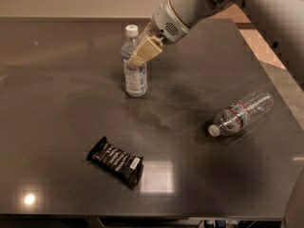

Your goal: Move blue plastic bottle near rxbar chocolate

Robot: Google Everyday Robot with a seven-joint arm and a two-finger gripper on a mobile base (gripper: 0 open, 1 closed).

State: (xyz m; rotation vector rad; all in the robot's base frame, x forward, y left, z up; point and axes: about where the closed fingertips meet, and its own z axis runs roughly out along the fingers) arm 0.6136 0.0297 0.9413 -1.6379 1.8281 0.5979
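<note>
Partly hidden behind the cream-coloured two-finger gripper [144, 52], up at its neck: shoulder of the upright clear bluish plastic bottle [135, 82]. Cut off by top and right edges: the pale grey robot arm [266, 18]. Too small to read: white lettering on the flat glossy black bar [115, 158].

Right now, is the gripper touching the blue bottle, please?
Cannot tell: in the camera view the gripper overlaps the blue bottle near its shoulder, hiding any contact or gap.
</note>
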